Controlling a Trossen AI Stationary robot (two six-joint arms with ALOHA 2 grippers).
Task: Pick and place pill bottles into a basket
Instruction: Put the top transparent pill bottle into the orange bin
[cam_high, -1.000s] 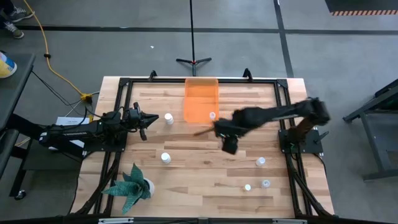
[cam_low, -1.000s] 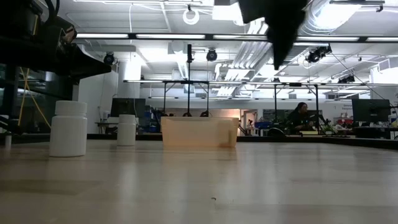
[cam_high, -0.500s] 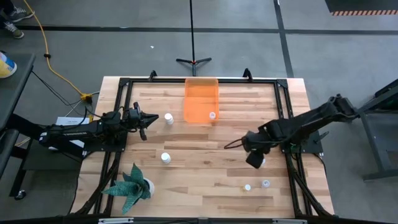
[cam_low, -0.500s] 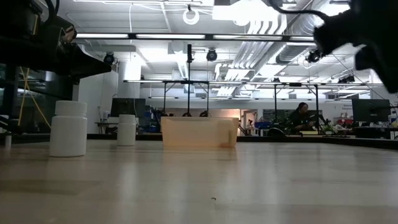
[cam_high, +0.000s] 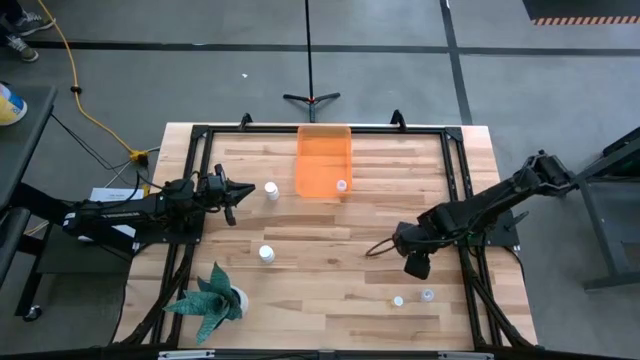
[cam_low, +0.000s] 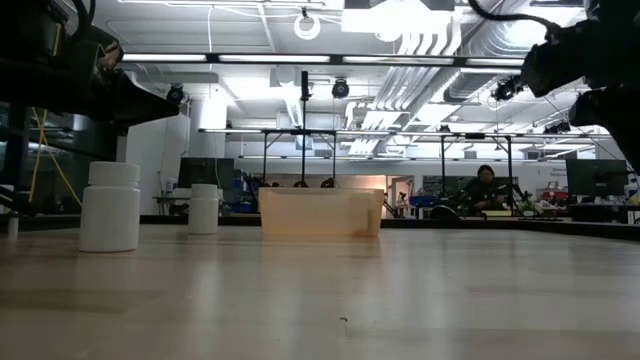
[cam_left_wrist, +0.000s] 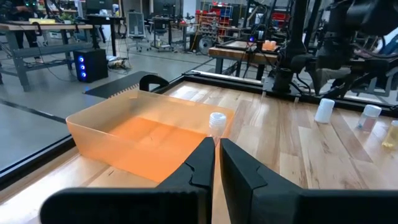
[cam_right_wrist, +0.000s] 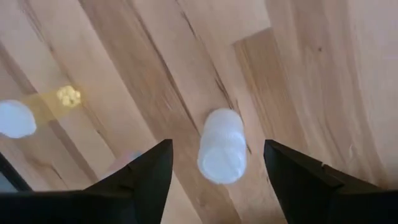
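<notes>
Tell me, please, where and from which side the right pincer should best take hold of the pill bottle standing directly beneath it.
The pill bottle stands upright on the table, cap up, between the right pincer's open fingers. Probably best to come straight down and close on the round body just below the cap, where the sides are parallel.

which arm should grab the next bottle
Right, probably. The right gripper hangs open directly over a pill bottle on the table's right side. The left gripper waits shut at the left edge, away from any bottle.
</notes>
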